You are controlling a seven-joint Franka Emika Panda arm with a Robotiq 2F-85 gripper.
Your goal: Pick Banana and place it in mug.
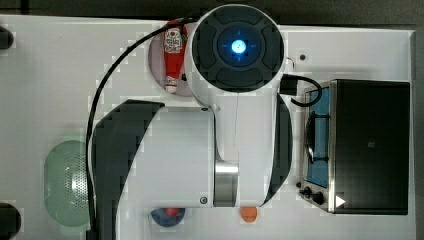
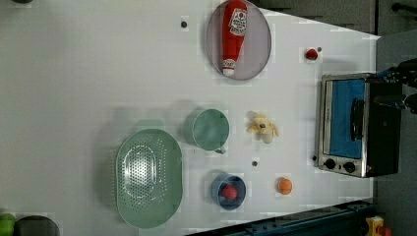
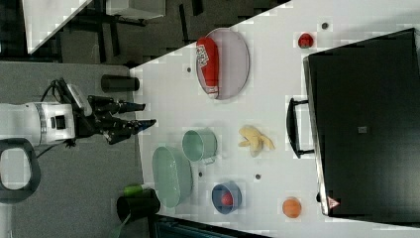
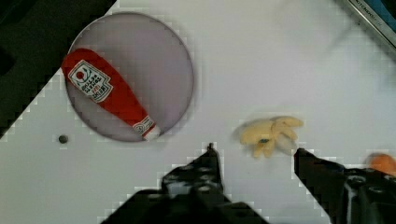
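gripper [image 4: 254,151] hanging well above table, jaws fairly wide w/ nothing in them; banana [image 2: 263,128] sitting at mug's [image 2: 210,129] 3 o'clock in left view; floppy peel prob slipping out during pinch

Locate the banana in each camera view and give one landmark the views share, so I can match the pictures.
Top view: I cannot make it out.
Left view: banana, between the mug and the toaster oven.
Right view: banana, between the mug and the oven.
Wrist view: banana, beyond the open gripper.
Shared landmark: ketchup bottle.
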